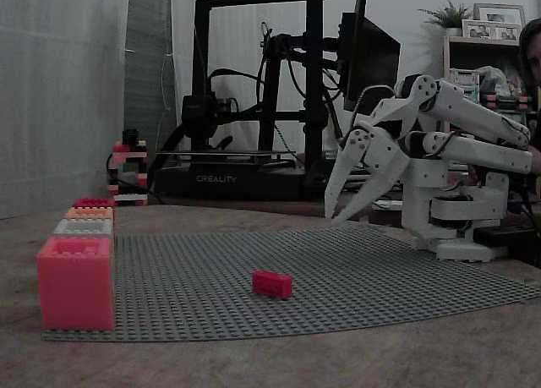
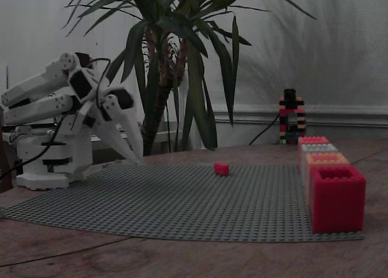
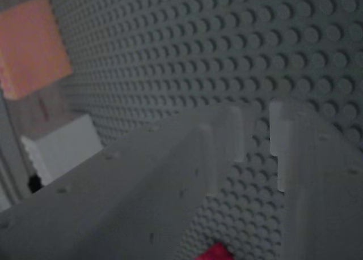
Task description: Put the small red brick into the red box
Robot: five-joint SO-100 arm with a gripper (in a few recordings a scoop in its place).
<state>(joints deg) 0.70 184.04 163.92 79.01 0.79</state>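
In a fixed view my gripper (image 1: pixel 336 215) hangs slightly parted and empty over the grey baseplate (image 1: pixel 380 278), the small red brick (image 1: pixel 272 284) lying apart on it. In another, the red box (image 2: pixel 337 197) ends the row. My wrist view catches the brick (image 3: pixel 215 252) below my fingertips (image 3: pixel 235 130).

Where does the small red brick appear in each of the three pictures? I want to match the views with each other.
A fixed view: the small red brick lies on the grey studded baseplate, just below picture centre.
Another fixed view: the brick is small, right of centre, farther back.
Wrist view: a red corner at the bottom edge, below the gripper.
Shared landmark: the baseplate.
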